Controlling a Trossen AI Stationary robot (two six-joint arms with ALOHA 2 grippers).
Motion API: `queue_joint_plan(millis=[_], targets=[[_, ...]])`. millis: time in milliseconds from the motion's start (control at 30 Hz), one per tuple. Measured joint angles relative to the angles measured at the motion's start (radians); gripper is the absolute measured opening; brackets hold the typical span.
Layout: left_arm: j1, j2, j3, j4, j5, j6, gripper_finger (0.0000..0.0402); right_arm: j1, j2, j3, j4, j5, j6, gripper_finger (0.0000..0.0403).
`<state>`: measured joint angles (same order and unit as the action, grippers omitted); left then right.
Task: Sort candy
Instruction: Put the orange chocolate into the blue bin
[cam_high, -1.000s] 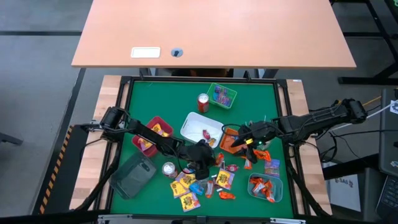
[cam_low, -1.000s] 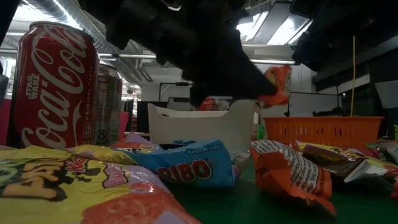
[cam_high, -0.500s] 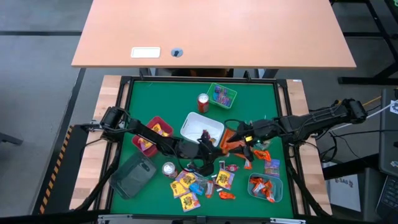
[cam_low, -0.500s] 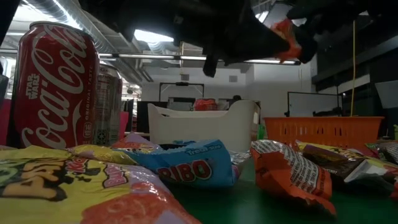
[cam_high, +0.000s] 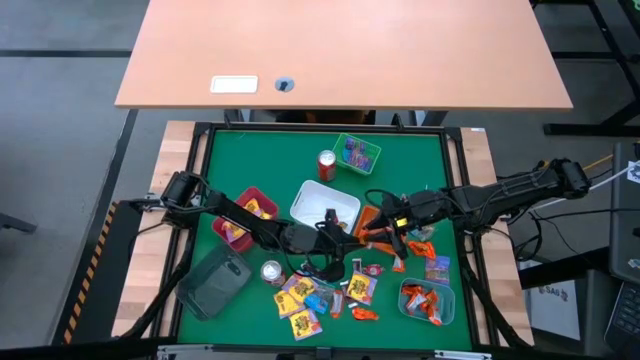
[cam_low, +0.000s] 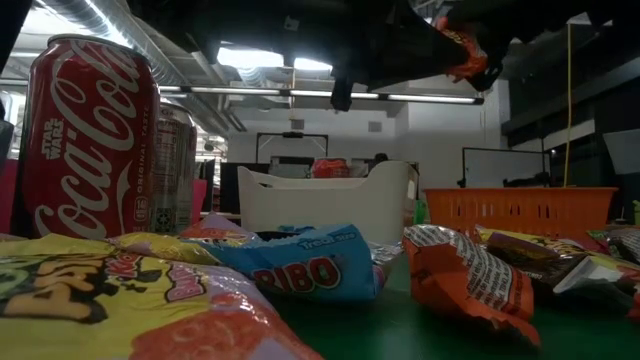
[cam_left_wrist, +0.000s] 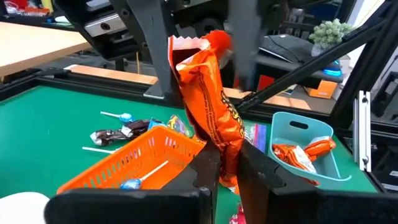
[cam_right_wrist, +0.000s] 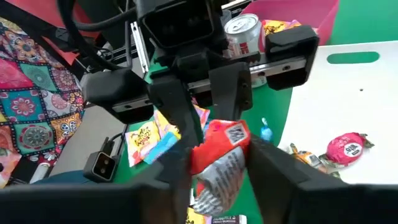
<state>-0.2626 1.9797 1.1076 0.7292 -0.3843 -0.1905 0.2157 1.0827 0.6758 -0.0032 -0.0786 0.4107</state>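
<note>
An orange candy packet (cam_left_wrist: 208, 106) hangs in the air between my two grippers, above the green table's middle and next to the orange basket (cam_left_wrist: 143, 158). My left gripper (cam_high: 350, 241) is shut on its near end. From the right, my right gripper (cam_high: 380, 232) has its fingers on either side of the far end (cam_right_wrist: 217, 155). In the low view the packet (cam_low: 460, 45) shows high up under the dark arms. More candy (cam_high: 330, 290) lies loose near the front edge. My left gripper (cam_left_wrist: 227, 163) pinches the packet's lower end (cam_left_wrist: 229, 152) between its two fingers, coming almost level from the table's left. The packet stands up from the fingers, lifted clear. My right gripper (cam_right_wrist: 221, 152) meets the packet's two side edges near the white-crimped end (cam_left_wrist: 186, 45), fingers across it, from the right; its fingers (cam_right_wrist: 264, 158) show blurred.
A white tray (cam_high: 325, 205), a green tray (cam_high: 357, 152), a pink-red tray (cam_high: 243, 215), a teal tray (cam_high: 427, 300) with orange packets and a grey tray (cam_high: 215, 282) stand around. Two cans (cam_high: 327, 163) (cam_high: 272, 271) stand upright. Lollipops (cam_left_wrist: 121, 118) lie beside the basket.
My left gripper has tipped up from a downward slant to almost level and swung toward the right gripper, lifting the orange packet higher. My right gripper's fingers have closed in from wide open onto the packet's far end.
</note>
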Motion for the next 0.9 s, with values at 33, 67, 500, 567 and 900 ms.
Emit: queue_joint_plan(millis=[33,67,500,567,900], targets=[[0.000,0.000,0.000,0.000,0.000,0.000,0.0035,0.000,0.000,0.000,0.000,0.000,0.000,0.0115],[0.000,0.000,0.000,0.000,0.001,0.000,0.0035,0.000,0.000,0.000,0.000,0.000,0.000,0.0098],[-0.001,0.000,0.000,-0.006,0.013,-0.009,0.0117,0.000,-0.001,0.000,0.006,-0.179,0.007,0.0010],[-0.003,0.000,0.000,-0.006,0.014,-0.008,0.0129,0.004,0.000,0.000,0.003,-0.264,0.034,0.0005],[-0.002,0.000,0.000,-0.053,0.055,-0.009,0.0149,0.182,0.000,0.000,-0.142,-0.362,0.134,0.0004]])
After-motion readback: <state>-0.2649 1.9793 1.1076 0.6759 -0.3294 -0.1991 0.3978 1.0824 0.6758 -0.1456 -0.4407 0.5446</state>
